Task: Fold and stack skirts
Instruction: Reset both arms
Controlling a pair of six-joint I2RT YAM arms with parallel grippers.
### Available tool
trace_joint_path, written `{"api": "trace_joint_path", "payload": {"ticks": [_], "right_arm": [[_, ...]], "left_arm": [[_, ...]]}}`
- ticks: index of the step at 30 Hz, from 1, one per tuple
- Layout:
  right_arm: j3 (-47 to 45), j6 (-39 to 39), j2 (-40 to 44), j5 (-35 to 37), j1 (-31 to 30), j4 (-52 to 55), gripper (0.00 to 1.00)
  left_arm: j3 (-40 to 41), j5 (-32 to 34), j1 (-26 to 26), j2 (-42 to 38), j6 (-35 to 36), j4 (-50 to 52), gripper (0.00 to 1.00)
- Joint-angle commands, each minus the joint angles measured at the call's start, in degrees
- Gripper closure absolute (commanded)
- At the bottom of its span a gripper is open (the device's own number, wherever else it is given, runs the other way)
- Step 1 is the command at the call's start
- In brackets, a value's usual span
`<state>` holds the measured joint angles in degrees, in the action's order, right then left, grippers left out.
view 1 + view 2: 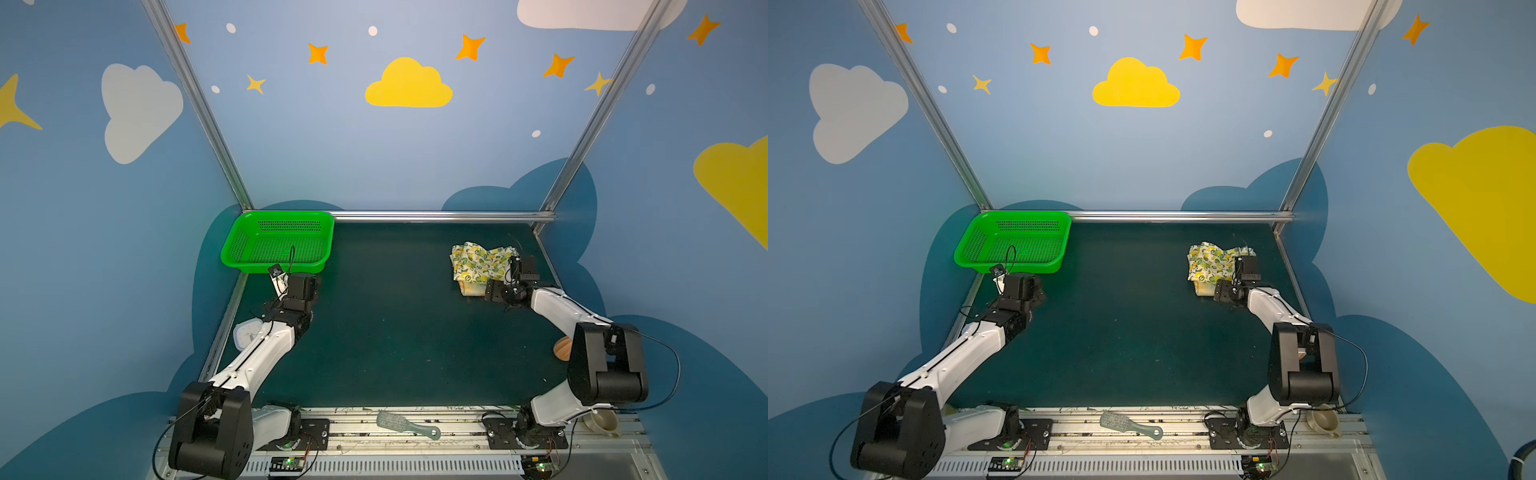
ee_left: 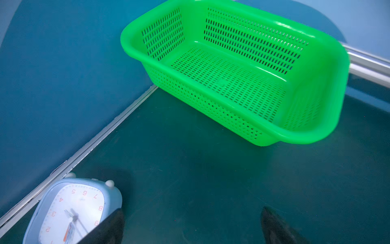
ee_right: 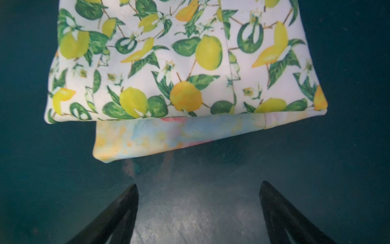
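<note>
The folded cream lemon-print skirt (image 3: 185,59) lies atop the folded pastel yellow-blue skirt (image 3: 168,135), far right on the dark desk (image 1: 395,332), apparently stacked, so the right pincer (image 3: 198,211) and left pincer (image 2: 192,226) stand released, empty.

Lemon skirt (image 3: 179,63) stacked on pastel skirt (image 3: 168,135), folded; right gripper (image 3: 198,190) jaws spread, nothing held.

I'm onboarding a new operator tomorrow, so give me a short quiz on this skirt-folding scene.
1. True or false: the lemon-print skirt lies on top of the pastel skirt.
2. The green mesh basket holds: A) one skirt, B) both skirts, C) nothing.
3. Fill in: the right gripper is ___, gripping nothing.
Key: 1 true; 2 C; 3 open.
</note>
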<state>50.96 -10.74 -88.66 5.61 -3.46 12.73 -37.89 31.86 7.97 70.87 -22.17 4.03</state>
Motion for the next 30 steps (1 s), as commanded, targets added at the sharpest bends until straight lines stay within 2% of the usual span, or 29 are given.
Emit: {"api": "trace_joint_path", "payload": {"ticks": [1, 3, 5, 8, 13, 18, 21, 23, 25, 27, 29, 30], "right_arm": [[-5.1, 3.3, 3.0, 2.9, -0.1, -13.8, 0.11], [-9.4, 5.3, 4.1, 2.8, 0.0, -20.6, 0.11], [-11.0, 4.4, 5.5, 4.0, 0.2, -22.6, 0.11], [-13.8, 4.2, 6.2, 2.0, 1.1, -26.7, 0.11], [-16.9, 4.1, 6.0, 1.2, 1.5, -31.7, 0.11], [-20.9, 4.2, 6.1, -0.2, 2.0, -38.0, 0.11], [-21.3, 4.4, 6.0, -0.3, 2.0, -38.5, 0.11], [-21.5, 4.4, 6.0, -0.1, 1.8, -39.2, 0.11], [-21.4, 4.3, 6.0, 0.1, 1.8, -38.8, 0.11], [-21.5, 4.4, 6.0, 0.0, 1.8, -38.9, 0.11], [-21.5, 4.4, 6.0, 0.0, 1.7, -38.9, 0.11], [-21.5, 4.4, 6.0, 0.0, 1.7, -38.9, 0.11]], "left_arm": [[3.1, 0.6, -0.6, 1.3, 4.7, -8.9, 0.0], [5.4, 1.2, -0.8, 1.3, 5.8, -13.2, 0.0], [8.4, 0.8, -1.3, 1.2, 6.2, -18.7, 0.0], [12.3, -0.7, -2.4, 2.1, 7.1, -25.9, 0.0], [12.6, -5.5, -4.0, 4.9, 12.2, -30.8, 0.0], [13.3, -11.5, -6.2, 9.1, 15.5, -39.8, 0.0], [12.0, -15.6, -7.8, 14.2, 14.9, -42.6, 0.0], [9.8, -18.8, -7.8, 14.5, 16.9, -38.0, 0.0], [10.7, -20.2, -7.9, 14.6, 17.2, -39.8, 0.0], [12.3, -24.3, -8.3, 15.2, 18.4, -42.7, 0.0], [14.3, -25.0, -8.3, 16.8, 18.0, -48.6, 0.0], [13.7, -25.5, -8.3, 16.4, 18.8, -46.7, 0.0]]}}
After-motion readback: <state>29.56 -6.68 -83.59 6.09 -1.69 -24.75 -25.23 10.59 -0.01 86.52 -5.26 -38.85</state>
